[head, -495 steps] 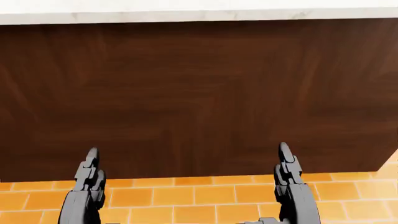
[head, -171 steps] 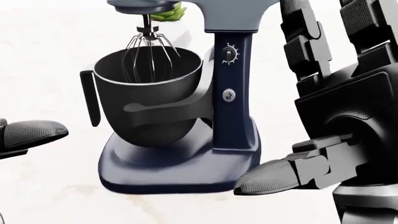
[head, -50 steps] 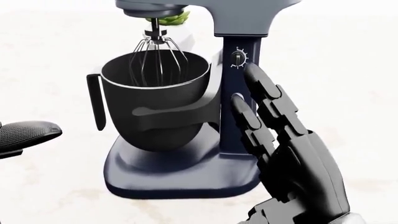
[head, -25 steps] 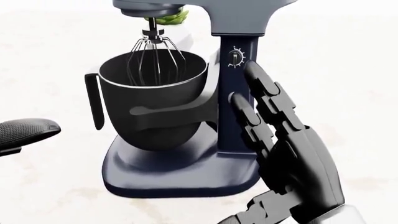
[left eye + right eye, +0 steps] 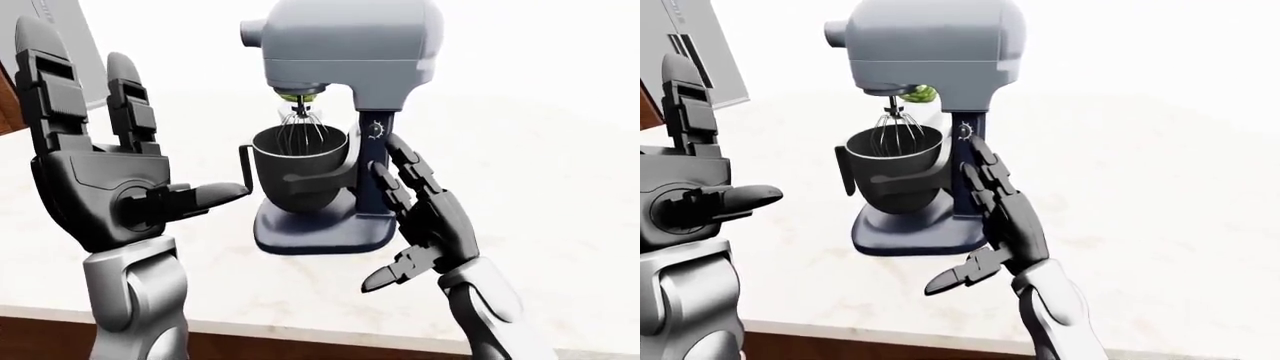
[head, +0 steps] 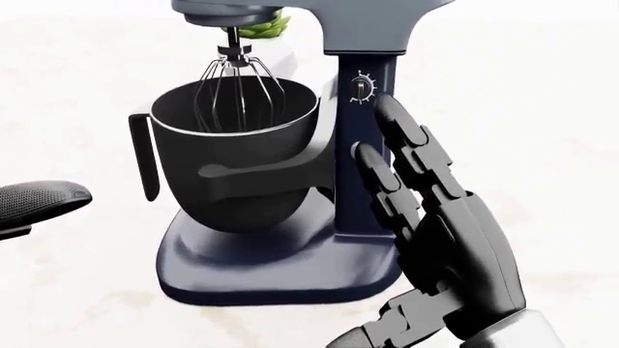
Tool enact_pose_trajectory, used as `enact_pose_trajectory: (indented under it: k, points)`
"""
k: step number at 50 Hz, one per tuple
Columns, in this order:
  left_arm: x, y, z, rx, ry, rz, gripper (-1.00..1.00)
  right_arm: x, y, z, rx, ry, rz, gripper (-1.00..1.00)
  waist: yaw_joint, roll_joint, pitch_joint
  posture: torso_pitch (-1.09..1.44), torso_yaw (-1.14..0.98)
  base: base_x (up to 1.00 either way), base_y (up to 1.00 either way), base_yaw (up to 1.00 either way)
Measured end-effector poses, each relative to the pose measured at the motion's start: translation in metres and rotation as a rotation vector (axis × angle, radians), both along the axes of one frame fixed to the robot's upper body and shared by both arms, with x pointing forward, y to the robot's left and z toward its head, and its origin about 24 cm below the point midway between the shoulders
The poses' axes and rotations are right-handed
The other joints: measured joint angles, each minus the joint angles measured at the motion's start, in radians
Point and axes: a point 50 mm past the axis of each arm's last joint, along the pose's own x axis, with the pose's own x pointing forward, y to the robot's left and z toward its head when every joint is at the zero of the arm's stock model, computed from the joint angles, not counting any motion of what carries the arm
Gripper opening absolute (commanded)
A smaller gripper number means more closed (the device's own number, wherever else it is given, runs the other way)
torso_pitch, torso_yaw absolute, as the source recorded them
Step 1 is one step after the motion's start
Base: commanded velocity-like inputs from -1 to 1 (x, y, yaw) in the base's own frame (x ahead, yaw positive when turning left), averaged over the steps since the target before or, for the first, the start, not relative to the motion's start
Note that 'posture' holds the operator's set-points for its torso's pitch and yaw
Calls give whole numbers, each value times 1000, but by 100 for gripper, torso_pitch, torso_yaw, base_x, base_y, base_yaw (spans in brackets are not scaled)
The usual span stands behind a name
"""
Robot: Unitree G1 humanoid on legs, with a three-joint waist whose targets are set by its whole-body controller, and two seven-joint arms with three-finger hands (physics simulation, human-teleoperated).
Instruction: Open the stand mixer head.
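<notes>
The dark-blue stand mixer with a grey head (image 5: 345, 45) stands centre frame on the white marble tabletop (image 5: 560, 225), head down. My right hand (image 6: 426, 210), fingers spread, rests flat against its column — next I must reach higher and lift. My left hand (image 5: 100, 187) is raised open, at the left.

I stood at a pale marble counter (image 5: 560, 247) washed in bright light. Below its near edge ran dark wood cabinetry (image 5: 300, 352); beyond its upper-left corner stood a grey panel (image 5: 715, 52).

The right hand (image 6: 455, 246) lays open fingers (image 6: 401, 130) against the stand mixer (image 6: 363, 181) column, beside the bowl (image 6: 237, 156).
</notes>
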Motion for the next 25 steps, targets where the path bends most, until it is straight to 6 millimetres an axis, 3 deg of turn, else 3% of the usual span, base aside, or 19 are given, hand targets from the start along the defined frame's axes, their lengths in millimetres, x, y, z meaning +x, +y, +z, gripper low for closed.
enact_pose_trajectory:
  k: [25]
  points:
    - [1, 3, -2, -6, 3, 10, 100, 9, 3, -1, -42, -9, 1, 100, 0, 1, 3, -40, 0, 0, 0, 0]
